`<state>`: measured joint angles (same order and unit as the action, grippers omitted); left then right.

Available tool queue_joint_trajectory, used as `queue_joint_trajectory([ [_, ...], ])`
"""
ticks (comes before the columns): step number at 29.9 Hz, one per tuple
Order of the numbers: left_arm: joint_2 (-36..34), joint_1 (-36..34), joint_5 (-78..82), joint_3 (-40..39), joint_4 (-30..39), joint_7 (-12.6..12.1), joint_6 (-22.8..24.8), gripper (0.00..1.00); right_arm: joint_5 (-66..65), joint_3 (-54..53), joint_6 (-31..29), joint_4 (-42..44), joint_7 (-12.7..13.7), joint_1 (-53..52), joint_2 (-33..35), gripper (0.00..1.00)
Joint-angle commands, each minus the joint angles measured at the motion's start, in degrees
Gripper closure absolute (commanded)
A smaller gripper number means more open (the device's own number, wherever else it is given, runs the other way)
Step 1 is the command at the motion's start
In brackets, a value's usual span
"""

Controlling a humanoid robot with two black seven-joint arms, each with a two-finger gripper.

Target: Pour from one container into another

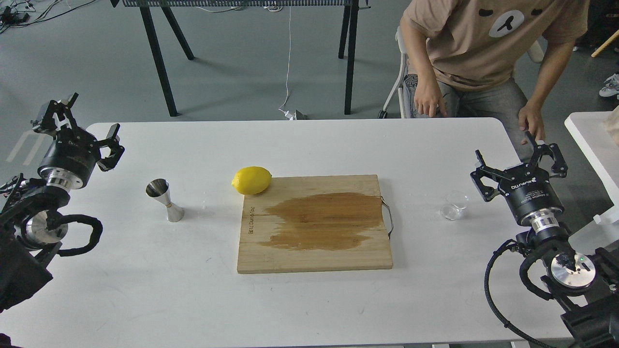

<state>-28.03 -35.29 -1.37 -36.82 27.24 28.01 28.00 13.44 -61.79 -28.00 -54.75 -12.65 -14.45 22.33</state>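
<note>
A tiny clear glass cup (454, 205) stands upright on the white table (193, 290), right of the cutting board. The shiny steel jigger (165, 199) stands upright on the left part of the table. My right gripper (520, 157) hovers open just right of the glass cup, a little apart from it, with nothing between its fingers. My left gripper (89, 123) is open at the table's far left edge, well left of the jigger, and holds nothing.
A wooden cutting board (314, 224) with a dark wet stain lies in the middle. A lemon (251, 180) rests at its back left corner. A person (483, 53) sits behind the table's far right corner. Another white table (592, 140) stands at the right.
</note>
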Motion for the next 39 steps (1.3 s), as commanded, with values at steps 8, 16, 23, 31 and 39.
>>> queue_joint_trajectory([
  [8,-0.8,-0.48,-0.47,-0.88,0.0,-0.01,0.0,0.0,0.01,0.0,0.0,0.0,-0.01,0.04,0.0,0.01],
  [16,-0.63,-0.48,-0.12,-0.8,-0.43,-0.01,0.0,0.0,0.01,0.0,0.0,0.0,-0.01,0.04,-0.09,0.01],
  [23,-7.29,-2.59,9.08,-0.71,-1.23,-0.01,0.0,0.0,0.01,-1.05,0.0,0.17,0.08,-0.22,-0.09,0.01],
  [31,-13.98,-7.77,29.2,-0.8,-0.35,-0.01,0.0,0.0,0.01,-1.05,0.0,0.17,0.08,-0.31,-0.09,0.01],
  [39,-20.13,-7.34,49.26,-0.1,18.42,-0.01,0.0,0.0,0.01,-0.96,0.0,0.17,0.08,-0.14,-0.09,0.01],
])
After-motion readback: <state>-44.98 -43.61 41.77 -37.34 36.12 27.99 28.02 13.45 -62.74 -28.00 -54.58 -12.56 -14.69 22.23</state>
